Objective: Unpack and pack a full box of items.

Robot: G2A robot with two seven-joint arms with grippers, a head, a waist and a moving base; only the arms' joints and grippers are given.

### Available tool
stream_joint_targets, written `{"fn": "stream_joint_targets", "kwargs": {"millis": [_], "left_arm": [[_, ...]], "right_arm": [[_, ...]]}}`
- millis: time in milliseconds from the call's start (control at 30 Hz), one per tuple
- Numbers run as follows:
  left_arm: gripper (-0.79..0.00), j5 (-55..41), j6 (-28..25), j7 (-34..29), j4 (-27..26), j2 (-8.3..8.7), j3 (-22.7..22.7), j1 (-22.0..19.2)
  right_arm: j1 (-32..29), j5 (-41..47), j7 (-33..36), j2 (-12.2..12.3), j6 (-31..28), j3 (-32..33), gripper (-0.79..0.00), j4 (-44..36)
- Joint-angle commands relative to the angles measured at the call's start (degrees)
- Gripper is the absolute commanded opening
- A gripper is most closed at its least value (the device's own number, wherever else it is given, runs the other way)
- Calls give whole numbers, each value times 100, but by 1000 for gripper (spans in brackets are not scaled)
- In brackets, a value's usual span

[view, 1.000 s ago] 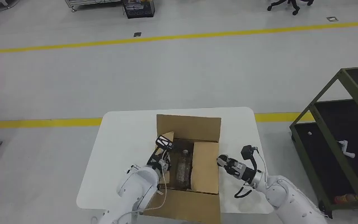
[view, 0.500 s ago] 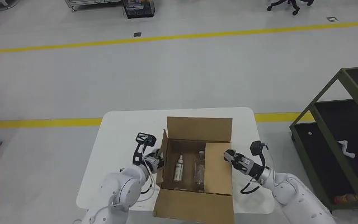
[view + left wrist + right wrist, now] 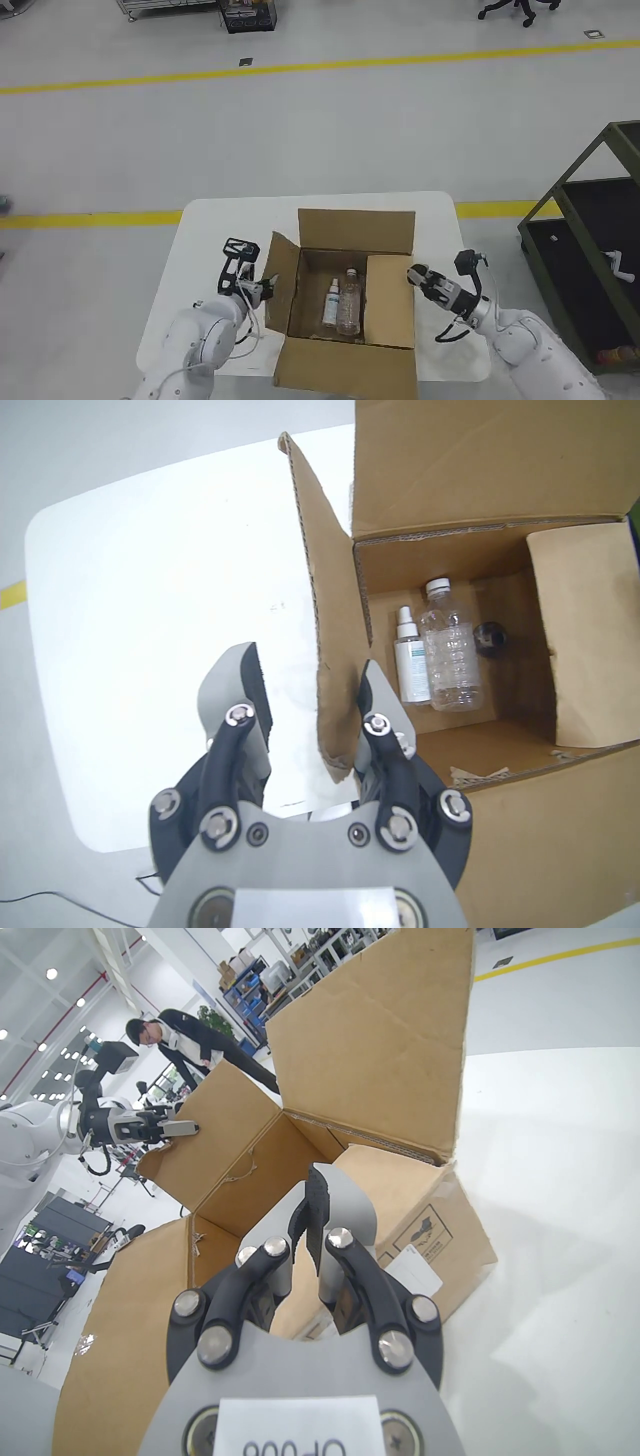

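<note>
Cardboard box (image 3: 355, 230) is sitting open on the white table (image 3: 200, 260), slightly toward 6 o'clock. A spray bottle (image 3: 410, 660) and a clear plastic bottle (image 3: 450, 650) are lying side by side on its floor.

At the box's 9 o'clock, the left gripper (image 3: 312, 680) is straddling the left flap (image 3: 305, 565), with its fingers spread and only the inner one touching the cardboard. At 3 o'clock, the right gripper (image 3: 320, 1193) is waiting with its pads nearly together and apparently holding nothing.

Pulling on the flap's ragged edge is likely to tear it or drag the box, since nothing is bracing the box.
</note>
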Motion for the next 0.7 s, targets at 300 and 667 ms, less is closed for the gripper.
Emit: {"fn": "stream_joint_targets", "kwargs": {"millis": [300,667], "left_arm": [[0,2151,-97,-13,223,62,402,-55],[0,2770,70,163,638,36,600,20]], "right_arm": [[-249,-28,-118,45,94,392,-785,112],[-311,-71,-161,-33,382,317,-785,303]]}}
